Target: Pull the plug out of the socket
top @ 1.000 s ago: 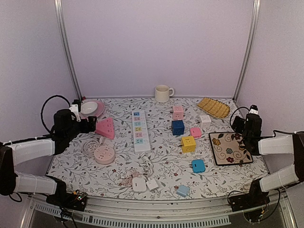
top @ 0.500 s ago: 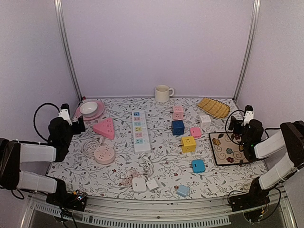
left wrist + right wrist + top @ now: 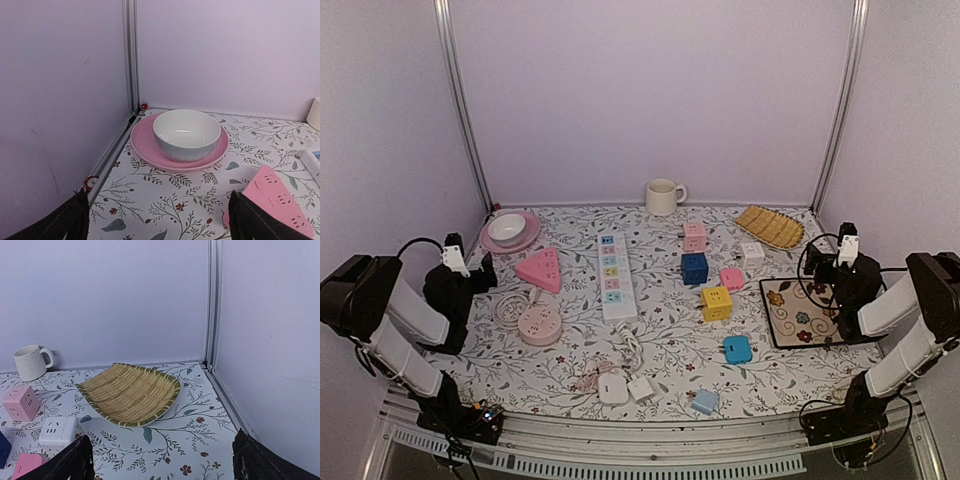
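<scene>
The left arm has drawn back from the power strip [image 3: 612,275]. The left gripper [image 3: 157,225] and right gripper [image 3: 162,460] have their jaws apart and hold nothing. The pink socket [image 3: 541,270] lies left of the strip with no plug visible in it, so the pull is probably finished.

Bare cloth [image 3: 165,205] before left fingers [image 3: 70,224], then bowl [image 3: 186,134], basket [image 3: 131,392] facing right fingers [image 3: 75,464]

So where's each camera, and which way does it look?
Top external: high behind, looking down at the table; left arm and right arm show.
Left wrist: on the left arm, facing the white bowl, far-left corner; left end effector open.
Right wrist: on the right arm, facing the bamboo tray; right end effector open.
Shared: top view shows bowl and tray.
</scene>
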